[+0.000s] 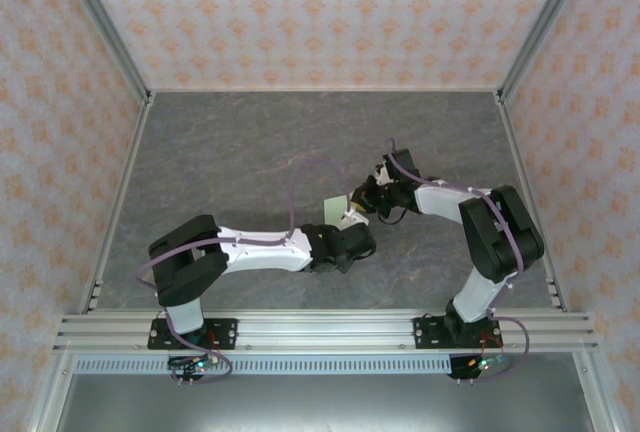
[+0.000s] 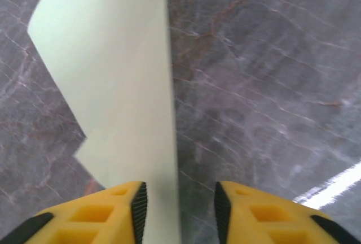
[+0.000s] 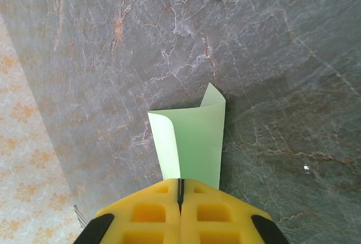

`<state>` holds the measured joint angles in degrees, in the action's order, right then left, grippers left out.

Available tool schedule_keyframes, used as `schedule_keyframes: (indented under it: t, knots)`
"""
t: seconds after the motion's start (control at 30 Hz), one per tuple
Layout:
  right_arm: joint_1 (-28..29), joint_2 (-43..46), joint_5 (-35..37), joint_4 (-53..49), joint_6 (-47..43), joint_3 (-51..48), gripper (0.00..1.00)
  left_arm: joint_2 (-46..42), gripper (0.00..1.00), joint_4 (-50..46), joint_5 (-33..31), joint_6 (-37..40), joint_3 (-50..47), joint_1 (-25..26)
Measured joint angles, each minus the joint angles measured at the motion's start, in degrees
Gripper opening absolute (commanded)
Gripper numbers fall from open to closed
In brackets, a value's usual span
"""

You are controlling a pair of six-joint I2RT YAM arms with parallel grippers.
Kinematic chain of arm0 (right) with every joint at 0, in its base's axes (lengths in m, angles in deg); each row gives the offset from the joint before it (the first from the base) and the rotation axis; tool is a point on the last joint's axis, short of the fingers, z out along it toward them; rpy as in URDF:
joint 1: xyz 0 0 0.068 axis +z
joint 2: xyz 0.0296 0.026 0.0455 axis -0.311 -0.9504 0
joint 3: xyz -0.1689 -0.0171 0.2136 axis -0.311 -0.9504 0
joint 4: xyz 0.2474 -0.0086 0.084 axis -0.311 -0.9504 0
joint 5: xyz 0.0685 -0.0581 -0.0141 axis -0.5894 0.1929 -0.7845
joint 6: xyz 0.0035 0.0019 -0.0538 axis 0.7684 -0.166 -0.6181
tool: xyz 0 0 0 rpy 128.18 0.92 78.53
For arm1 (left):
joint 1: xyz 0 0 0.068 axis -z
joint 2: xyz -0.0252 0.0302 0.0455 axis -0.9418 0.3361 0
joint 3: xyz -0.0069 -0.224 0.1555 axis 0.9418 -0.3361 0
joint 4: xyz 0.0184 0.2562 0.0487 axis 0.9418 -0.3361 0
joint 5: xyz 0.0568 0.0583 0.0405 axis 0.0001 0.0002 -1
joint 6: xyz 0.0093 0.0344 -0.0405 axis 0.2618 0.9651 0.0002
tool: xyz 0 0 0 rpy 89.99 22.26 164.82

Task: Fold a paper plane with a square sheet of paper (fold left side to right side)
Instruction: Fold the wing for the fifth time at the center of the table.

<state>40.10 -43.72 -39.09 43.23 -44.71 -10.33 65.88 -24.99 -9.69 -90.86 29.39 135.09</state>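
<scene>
the left-to-right fold looks under way. the right gripper (image 3: 180, 190) has its yellow fingers pressed together on the near edge of the square sheet of paper (image 3: 194, 142). the sheet juts forward from the tips, lifted, with one side curling over. the left gripper (image 2: 177, 199) stands wide, and the sheet runs out ahead of its gap, close along one pad. the paper is thin, pale green and limp, over a grey veined table (image 1: 220, 152). next, i judge, the raised edge needs carrying across to meet the opposite edge squarely, then pressing flat.

a robot lab test cell: aluminium rails (image 1: 320, 330) and patterned wall panels (image 1: 320, 12) boxing a marble-look table (image 1: 230, 142).
</scene>
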Motion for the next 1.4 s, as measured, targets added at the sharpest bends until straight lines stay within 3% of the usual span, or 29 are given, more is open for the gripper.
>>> schedule_keyframes:
  t: [0.3, 0.83, 1.4]
  knots:
    - [0.2, 0.0, 0.3, -0.4, 0.0, 0.0, 0.02, 0.0, 0.43, -6.6, -3.8, -5.5, 2.5, 2.1]
    - [0.3, 0.0, 0.3, -0.9, 0.0, 0.0, 0.01, 2.9, 0.37, -10.7, -3.9, -10.6, 3.4, 2.1]
    - [0.3, -0.2, 0.4, -1.4, -0.2, 0.1, 0.02, 4.7, 0.23, -12.6, -3.8, -11.6, 4.7, 2.1]
